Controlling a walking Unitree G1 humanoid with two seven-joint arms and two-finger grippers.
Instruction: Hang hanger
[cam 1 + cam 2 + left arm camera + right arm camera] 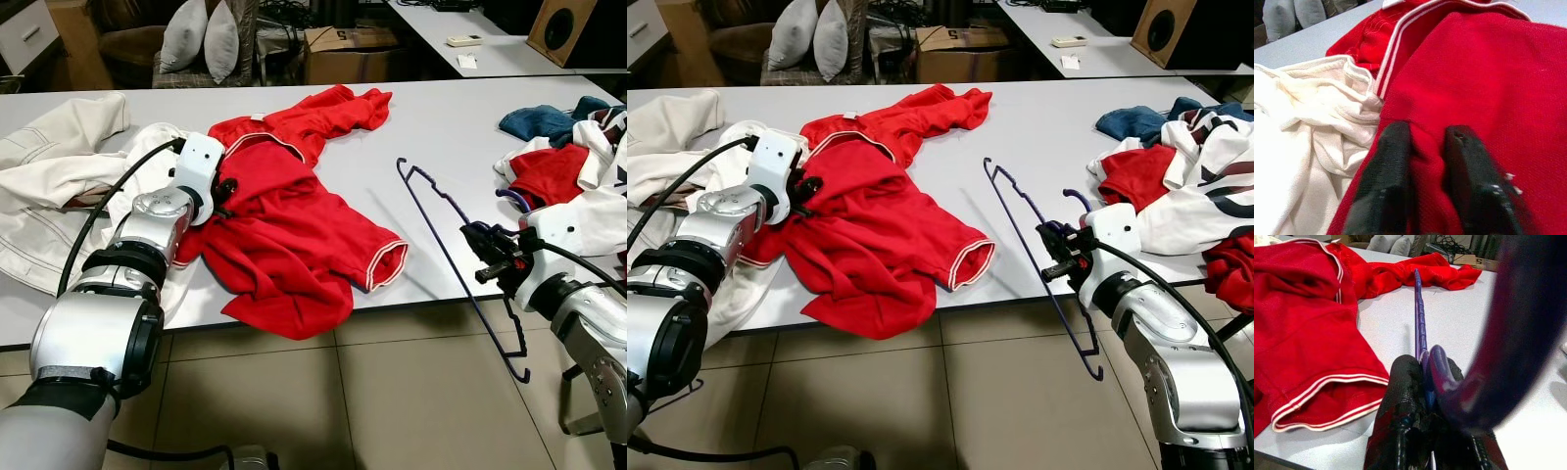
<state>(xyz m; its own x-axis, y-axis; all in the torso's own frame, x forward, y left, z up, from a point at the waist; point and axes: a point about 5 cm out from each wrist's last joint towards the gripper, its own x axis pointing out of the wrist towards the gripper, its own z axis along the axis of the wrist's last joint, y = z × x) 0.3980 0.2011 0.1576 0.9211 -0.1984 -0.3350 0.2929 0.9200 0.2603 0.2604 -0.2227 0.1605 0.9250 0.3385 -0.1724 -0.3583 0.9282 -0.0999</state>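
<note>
Red shirt [284, 235] pinched in left gripper [1425, 161] fingers; right gripper [1425, 382] fingers clamp purple hanger [441, 201]. Lift collar, feed the hanger in slowly.

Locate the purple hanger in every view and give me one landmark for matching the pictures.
Left eye view: purple hanger, right of centre, slanting off the table's front edge, held by the right gripper.
Right eye view: same hanger, nearer the centre.
Left wrist view: not in it; the left gripper pinches the red shirt.
Right wrist view: hanger runs straight away from the fingers.
Shared landmark: the red shirt's white-striped sleeve cuff.
</note>
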